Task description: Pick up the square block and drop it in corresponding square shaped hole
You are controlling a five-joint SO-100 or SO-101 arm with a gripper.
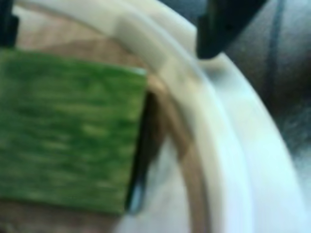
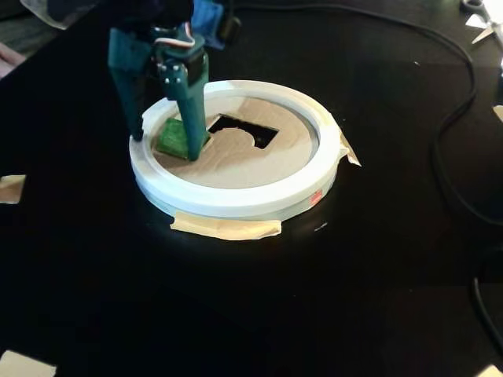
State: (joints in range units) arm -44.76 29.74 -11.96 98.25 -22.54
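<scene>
The green square block lies on the brown cardboard disc inside the white ring, at its left side in the fixed view. The cut-out hole is dark and sits just right of the block. My gripper is open and not yet around the block. One finger is over the ring's left rim and the other is at the block's edge. In the blurred wrist view the block fills the left side. It lies just below the gripper, whose two dark fingertips stand wide apart at the top corners.
The ring is taped to a black table with masking tape. A black cable runs along the right side. Tape scraps lie at the left edge and at the bottom left corner.
</scene>
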